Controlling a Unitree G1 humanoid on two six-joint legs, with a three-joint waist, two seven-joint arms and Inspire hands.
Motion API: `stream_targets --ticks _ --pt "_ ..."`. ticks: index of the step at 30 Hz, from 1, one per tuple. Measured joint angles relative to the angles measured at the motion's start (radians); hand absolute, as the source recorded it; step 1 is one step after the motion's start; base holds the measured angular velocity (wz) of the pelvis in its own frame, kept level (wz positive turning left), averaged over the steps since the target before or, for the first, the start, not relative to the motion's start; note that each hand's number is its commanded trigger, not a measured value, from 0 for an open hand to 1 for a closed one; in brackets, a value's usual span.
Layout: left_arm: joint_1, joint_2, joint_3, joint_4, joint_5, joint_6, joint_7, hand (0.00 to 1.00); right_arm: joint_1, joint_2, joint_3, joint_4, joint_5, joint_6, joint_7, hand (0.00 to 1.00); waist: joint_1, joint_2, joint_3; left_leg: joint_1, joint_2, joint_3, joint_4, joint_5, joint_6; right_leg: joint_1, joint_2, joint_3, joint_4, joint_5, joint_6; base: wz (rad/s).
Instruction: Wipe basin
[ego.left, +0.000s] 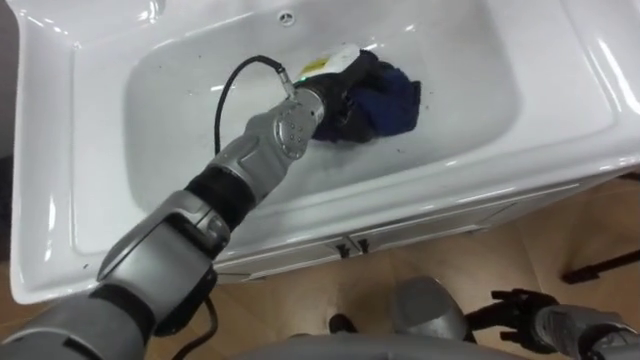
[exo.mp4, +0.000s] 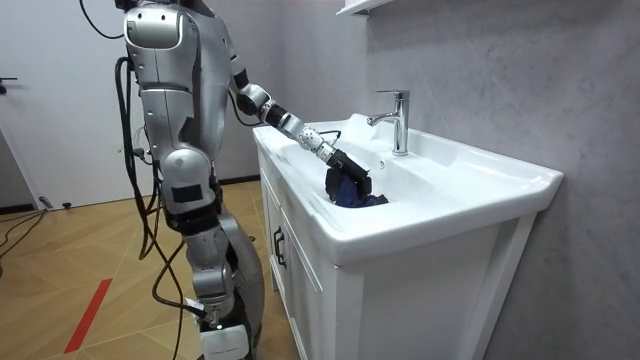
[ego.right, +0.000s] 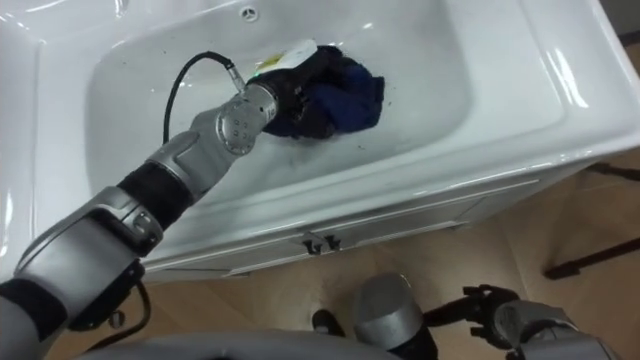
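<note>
A white basin (ego.left: 170, 90) lies below me, set in a vanity top. A bunched dark blue cloth (ego.left: 395, 100) rests on the basin floor near its middle. My left arm reaches in from the lower left, and my left hand (ego.left: 340, 100) sits on the cloth's left side with its dark fingers curled into the folds. In the room view I stand at the cabinet's front, with the left hand (exo.mp4: 345, 165) over the cloth (exo.mp4: 352, 192). My right hand (ego.left: 520, 308) hangs low at my side in front of the cabinet, fingers relaxed and holding nothing.
A chrome faucet (exo.mp4: 398, 120) stands at the back of the vanity, and an overflow hole (ego.left: 287, 17) is in the back wall. The cabinet's door handles (ego.left: 350, 245) lie just below the front rim. Wood floor runs in front of it.
</note>
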Motion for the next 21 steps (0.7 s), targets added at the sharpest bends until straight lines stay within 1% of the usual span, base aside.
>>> stream_targets --ticks 4,6,8,9,12,13,16,18,21 --pt "0.001 0.000 -0.026 -0.045 -0.002 -0.001 -0.010 1.00 0.009 -0.004 0.003 0.001 0.033 -0.014 0.008 0.00 0.001 0.001 0.0009 0.002 0.001 0.003 -0.001 0.000 0.000 0.003 0.000 -0.001 0.000 0.000 -0.001 0.03" --pt "0.001 -0.007 -0.044 -0.061 -0.014 -0.014 -0.014 1.00 0.014 -0.004 0.003 0.003 0.051 -0.020 0.008 0.00 -0.001 0.000 0.0011 0.002 0.001 0.005 -0.002 0.000 0.000 0.003 0.000 -0.001 -0.002 0.000 -0.001 0.00" --pt "0.002 -0.008 -0.057 -0.084 -0.040 -0.017 -0.017 1.00 0.014 -0.004 0.004 0.011 0.072 -0.025 0.007 0.00 -0.001 0.001 0.0014 0.001 0.001 0.005 -0.005 0.000 0.000 0.003 0.000 -0.003 -0.003 0.000 0.000 0.02" --pt "0.002 -0.008 -0.070 -0.098 -0.044 -0.021 -0.018 1.00 0.013 -0.003 0.008 0.021 0.080 -0.035 0.006 0.00 -0.001 0.001 0.0014 0.002 0.001 0.005 -0.005 0.000 0.000 0.005 0.001 -0.004 -0.004 0.000 0.000 0.04" --pt "0.002 -0.008 -0.086 -0.116 -0.068 -0.029 -0.019 1.00 0.013 0.000 0.009 0.024 0.107 -0.047 -0.005 0.00 -0.001 0.001 0.0016 0.003 0.002 0.004 -0.005 0.000 0.000 0.009 0.001 -0.008 -0.003 0.000 0.000 0.02" --pt "0.001 -0.009 -0.093 -0.121 -0.079 -0.038 -0.019 1.00 0.013 0.001 0.009 0.028 0.112 -0.056 -0.006 0.00 -0.004 0.002 0.0021 0.003 0.002 0.004 -0.005 0.000 0.000 0.013 0.001 -0.016 -0.005 0.000 -0.001 0.14" --pt "0.001 -0.008 -0.115 -0.161 -0.079 -0.042 -0.024 1.00 0.011 -0.002 0.008 0.049 0.113 -0.066 -0.004 0.00 -0.008 0.007 0.0026 0.002 0.002 0.001 -0.004 0.000 0.000 0.021 -0.001 -0.029 -0.018 0.000 -0.001 0.14" --pt "0.001 -0.008 -0.124 -0.186 -0.079 -0.055 -0.026 1.00 0.003 -0.009 0.008 0.054 0.113 -0.071 -0.003 0.00 -0.008 0.014 0.0042 0.001 0.002 -0.003 -0.004 0.000 0.000 0.021 -0.001 -0.030 -0.016 0.000 -0.001 0.02" --pt "0.001 -0.008 -0.124 -0.196 -0.079 -0.068 -0.029 1.00 -0.003 -0.012 0.009 0.066 0.114 -0.077 -0.003 0.00 -0.008 0.017 0.0051 0.002 0.002 -0.004 -0.004 0.000 0.000 0.023 -0.001 -0.030 -0.016 0.001 -0.001 0.00"
